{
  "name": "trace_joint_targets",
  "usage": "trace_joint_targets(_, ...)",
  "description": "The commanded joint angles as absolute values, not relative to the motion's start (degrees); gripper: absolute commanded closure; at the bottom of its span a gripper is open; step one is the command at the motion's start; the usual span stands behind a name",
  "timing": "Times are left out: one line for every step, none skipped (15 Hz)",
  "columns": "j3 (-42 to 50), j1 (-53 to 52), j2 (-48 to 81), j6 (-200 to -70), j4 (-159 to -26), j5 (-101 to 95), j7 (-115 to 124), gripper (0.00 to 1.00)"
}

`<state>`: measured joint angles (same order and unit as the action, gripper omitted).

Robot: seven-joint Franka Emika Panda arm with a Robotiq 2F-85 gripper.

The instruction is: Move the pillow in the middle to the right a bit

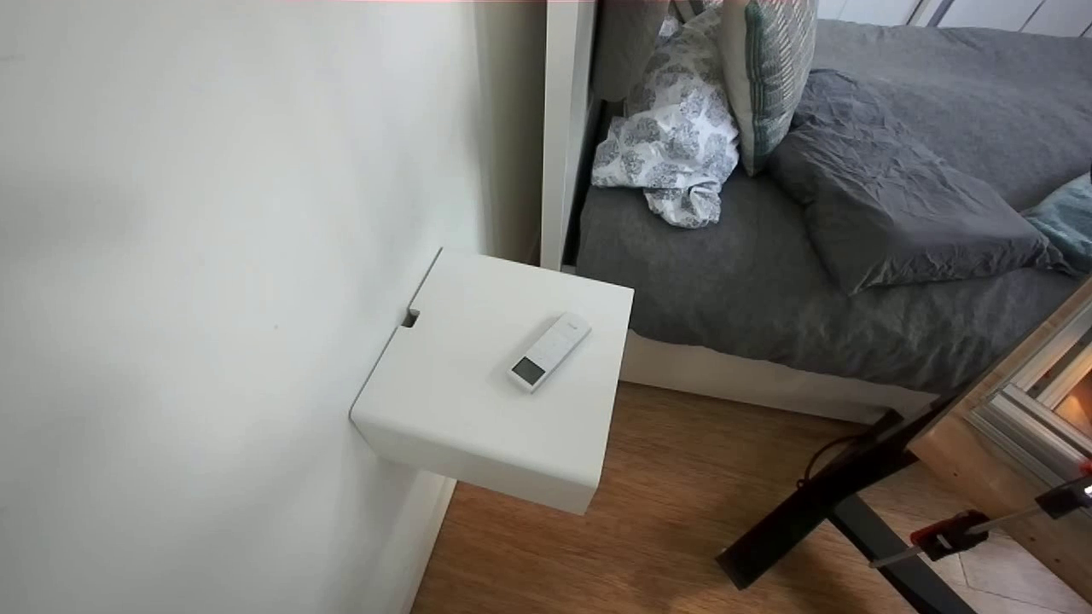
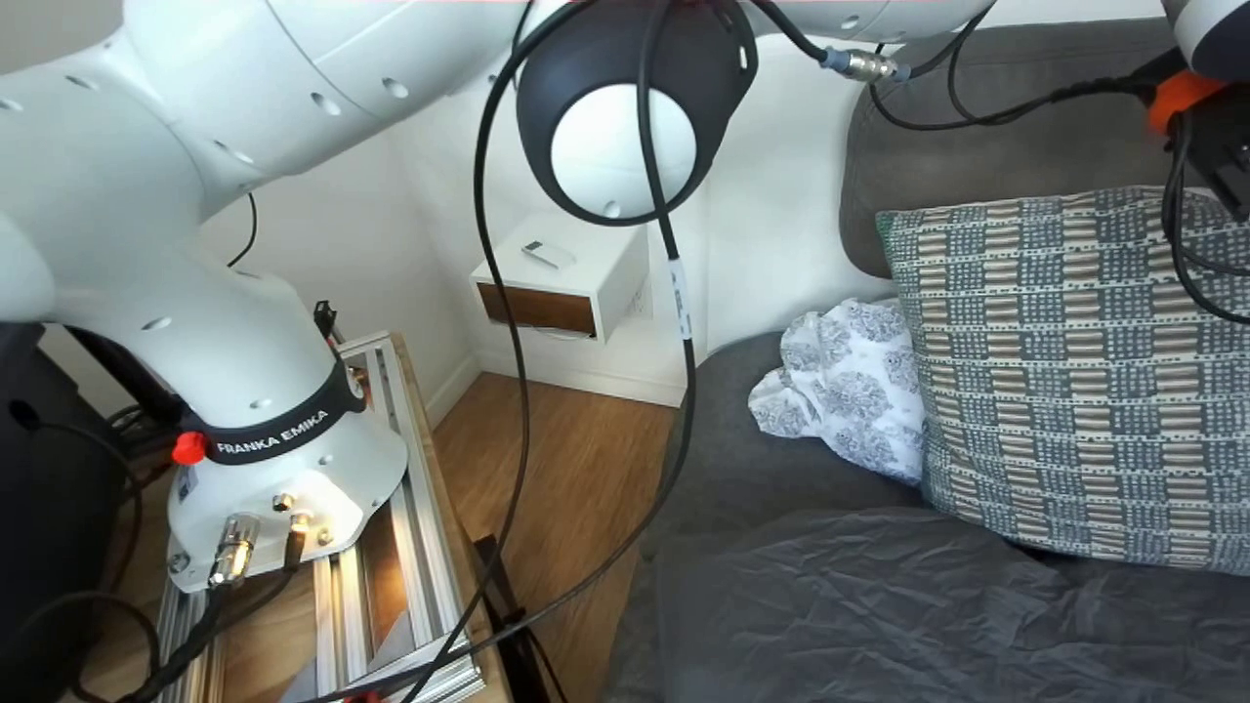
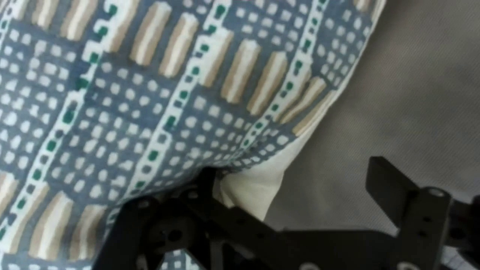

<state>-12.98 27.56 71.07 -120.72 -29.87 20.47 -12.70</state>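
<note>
A plain white wall [image 1: 196, 256] is recorded beside a bed [image 1: 708, 273] covered in grey fabric, parts of which are cut off by the picture edges. A white, jointed Franka arm [image 2: 156, 195] is seen extended across the top of an exterior view from a stand [image 2: 425, 547] of wood and aluminium profile. At the wall side of the bed, a grey upholstered panel [image 2: 1016, 146] with a rounded corner is positioned. In front of it, the square fabric pillow [image 2: 1064, 381] named in the task, printed in blue-grey, beige and white with green edging, is found standing nearly upright on the bed. A dark-grey, creased fabric cushion [image 1: 904, 205] is laid flat just before the pillow. A white, box-shaped bedside unit [image 1: 461, 298] is fixed to the wall near the bed. A crumpled white cloth [image 1: 674, 128] with a grey floral print is bunched partly between the panel and the pillow. The black two-finger gripper [image 3: 294, 168] is observed at the pillow's edge with its fingers spread apart: one finger [image 3: 208, 183] is pressed against the printed face, where the fabric is dented; the other is held past the edge, before a grey woven surface [image 3: 423, 93], with a visible gap to the pillow. On the bedside unit, a slim white remote control [image 1: 550, 351] with a small dark screen is laid.
</note>
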Motion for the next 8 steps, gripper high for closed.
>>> trace_joint_targets(-16.95, 27.89, 73.86, -117.08, -28.50, 22.35, -19.98, 0.00)
trace_joint_targets(-18.01, 27.84, 74.64, -117.42, -28.21, 22.82, -21.82, 0.00)
trace_joint_targets(-19.23, 27.69, 75.57, -118.57, -27.80, 23.42, -23.75, 0.00)
trace_joint_targets(-20.15, 27.59, 76.18, -119.17, -27.57, 23.66, -25.61, 0.00)
trace_joint_targets(-21.05, 27.44, 76.62, -119.65, -27.47, 23.97, -27.08, 0.00)
trace_joint_targets(-21.76, 27.16, 76.78, -120.29, -27.45, 24.07, -27.85, 0.00)
trace_joint_targets(-22.44, 26.90, 76.43, -120.22, -27.54, 23.92, -28.65, 0.00)
trace_joint_targets(-22.67, 26.58, 75.84, -120.08, -27.83, 23.44, -28.67, 0.00)
